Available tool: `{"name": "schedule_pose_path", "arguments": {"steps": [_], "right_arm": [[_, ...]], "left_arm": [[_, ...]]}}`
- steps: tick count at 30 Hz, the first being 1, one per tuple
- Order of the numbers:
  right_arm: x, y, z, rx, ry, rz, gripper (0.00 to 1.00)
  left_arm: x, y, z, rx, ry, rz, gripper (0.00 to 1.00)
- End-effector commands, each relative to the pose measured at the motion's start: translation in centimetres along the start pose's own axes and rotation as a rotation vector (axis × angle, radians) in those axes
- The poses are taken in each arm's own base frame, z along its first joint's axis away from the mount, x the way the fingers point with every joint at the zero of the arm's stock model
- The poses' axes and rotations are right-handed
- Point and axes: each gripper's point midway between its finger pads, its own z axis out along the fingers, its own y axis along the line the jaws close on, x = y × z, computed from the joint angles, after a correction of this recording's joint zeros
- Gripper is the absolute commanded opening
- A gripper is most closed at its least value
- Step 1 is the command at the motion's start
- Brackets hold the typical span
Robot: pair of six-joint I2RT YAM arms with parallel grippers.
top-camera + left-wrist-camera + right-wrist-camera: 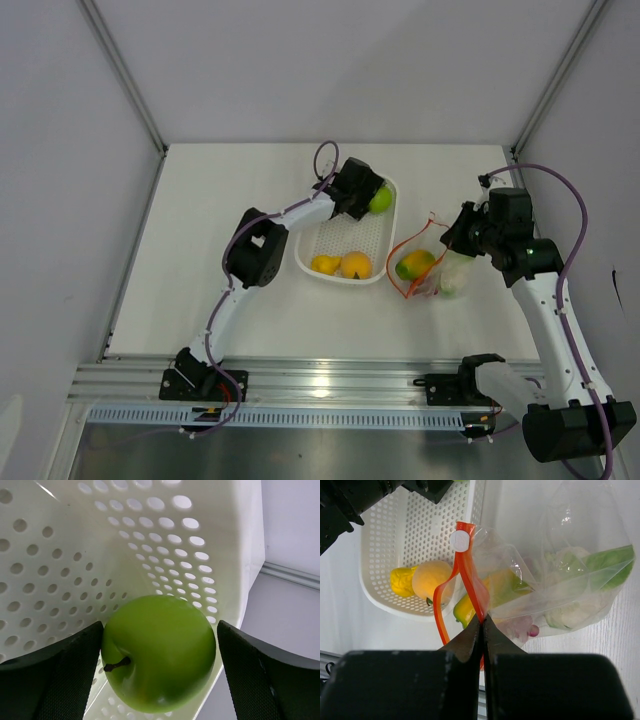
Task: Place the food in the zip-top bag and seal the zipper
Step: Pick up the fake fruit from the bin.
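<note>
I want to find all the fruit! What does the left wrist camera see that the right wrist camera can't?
Only the left wrist view shows the green apple up close, stem and all, between the left gripper's fingers. Only the right wrist view shows the zip-top bag with food inside, the right gripper pinching its zipper, and a yellow fruit and an orange fruit. Both show the white basket.
</note>
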Motion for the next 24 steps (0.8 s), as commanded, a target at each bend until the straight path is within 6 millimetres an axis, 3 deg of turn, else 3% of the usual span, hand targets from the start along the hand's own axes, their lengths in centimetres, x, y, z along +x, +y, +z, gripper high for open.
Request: {"name": "schedule_pose_path", "arguments": {"steps": [1,7,9,10,13,15,16,17,18,20,22,23,24], "right_arm": [[-1.0,0.0,0.2,-0.003,-0.042,-0.020,0.00],[-1.0,-0.2,0.2,0.001,-0.044,-0.021,0.00],[-0.9,-0.2,0.2,0.002,-0.039,-0.019,0.00],[-0.9,-0.2,0.2,0.001,-0.040,-0.019,0.00],[-0.9,-0.2,0.2,0.004,-0.040,-0.018,0.00],[-1.0,-0.1,0.1,0.003,-0.044,-0.018,0.00],[-1.1,-0.2,0.1,0.007,-0.045,-0.011,0.00],[-1.1,-0.3,0.1,0.008,-0.044,-0.007,0.00],[-1.1,-0.4,0.1,0.009,-0.044,0.002,0.00],[-1.1,-0.3,0.2,-0.004,-0.037,0.001,0.00],[-1.3,-0.3,0.1,0.003,-0.041,-0.005,0.00],[-1.5,-0.4,-0.1,0.012,-0.048,-0.004,0.00],[-1.7,-0.4,-0.3,0.015,-0.055,-0.003,0.00]], "left_arm": [[0.1,-1.5,-0.2,0.048,-0.001,-0.021,0.94],[0.7,-0.4,-0.1,0.053,0.023,-0.012,0.83],[0.6,-1.2,-0.8,0.082,0.024,-0.015,0.74],[0.9,-0.2,-0.6,0.075,0.033,-0.015,0.72],[1.2,0.0,-1.1,0.099,0.056,-0.009,0.61],[1.4,-0.5,-1.8,0.120,0.073,-0.005,0.51],[1.4,-0.2,-1.9,0.118,0.082,-0.002,0.47],[1.8,0.9,-2.0,0.108,0.106,0.000,0.36],[1.6,-0.3,-2.9,0.143,0.103,0.003,0.32],[2.3,0.4,-3.6,0.158,0.140,0.025,0.21],[2.0,-0.7,-5.4,0.194,0.140,0.051,0.16],[2.4,0.7,-5.6,0.175,0.154,0.058,0.11],[2.4,0.7,-6.1,0.183,0.158,0.061,0.08]]}}
